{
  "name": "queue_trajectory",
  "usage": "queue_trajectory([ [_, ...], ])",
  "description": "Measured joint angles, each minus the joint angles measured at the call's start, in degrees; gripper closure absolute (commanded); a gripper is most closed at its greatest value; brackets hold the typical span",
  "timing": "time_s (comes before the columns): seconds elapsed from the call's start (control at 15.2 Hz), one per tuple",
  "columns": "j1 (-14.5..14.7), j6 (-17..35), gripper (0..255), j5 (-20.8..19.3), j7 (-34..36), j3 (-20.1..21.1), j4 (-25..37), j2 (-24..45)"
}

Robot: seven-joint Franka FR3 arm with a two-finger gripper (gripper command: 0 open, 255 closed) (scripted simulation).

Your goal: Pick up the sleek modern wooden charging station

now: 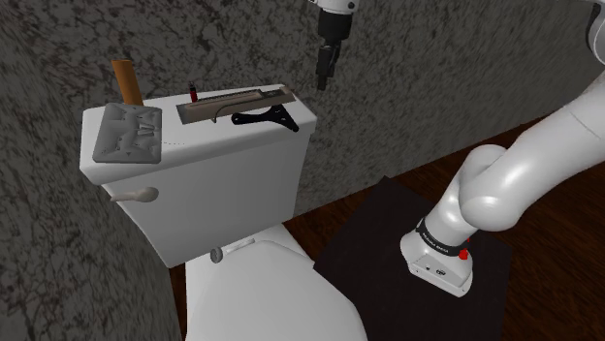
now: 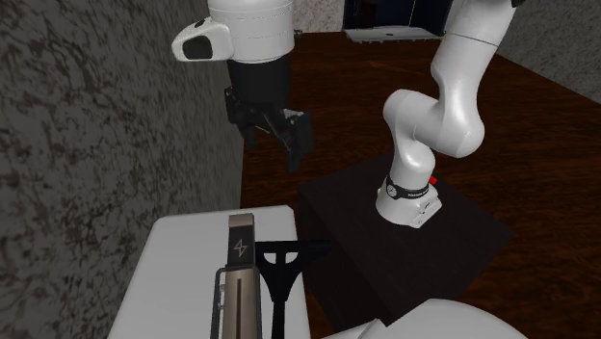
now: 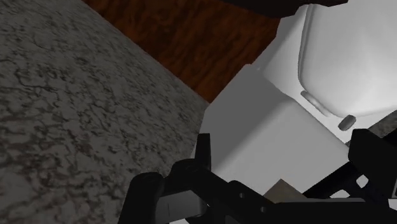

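The black end effector, fingers spread, hangs up near one end of the long brown wooden charging station on the white toilet tank. It is probably stiff and light, so pinch it across its narrow width.

white toilet tank, brown charging station, mottled grey wall, dark reddish wood-grain floor, black fingers

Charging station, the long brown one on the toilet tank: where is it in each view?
Shoulder view: charging station upper middle, atop the toilet tank.
Second exterior view: bottom edge, middle.
Wrist view: likely the tan sliver against the tank.
Shared landmark: the white toilet tank.
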Motion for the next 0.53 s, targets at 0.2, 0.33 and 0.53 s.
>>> queue_trajectory([
  [0.2, 1.57, -0.27, 0, 0.33, -2.58, 1.13, 6.32, 6.20],
  [0.33, 2.62, -0.97, 0, 0.45, -4.08, 2.07, 10.74, 10.01],
  [0.53, 4.17, -1.39, 0, 0.41, -6.24, 3.55, 16.37, 15.32],
])
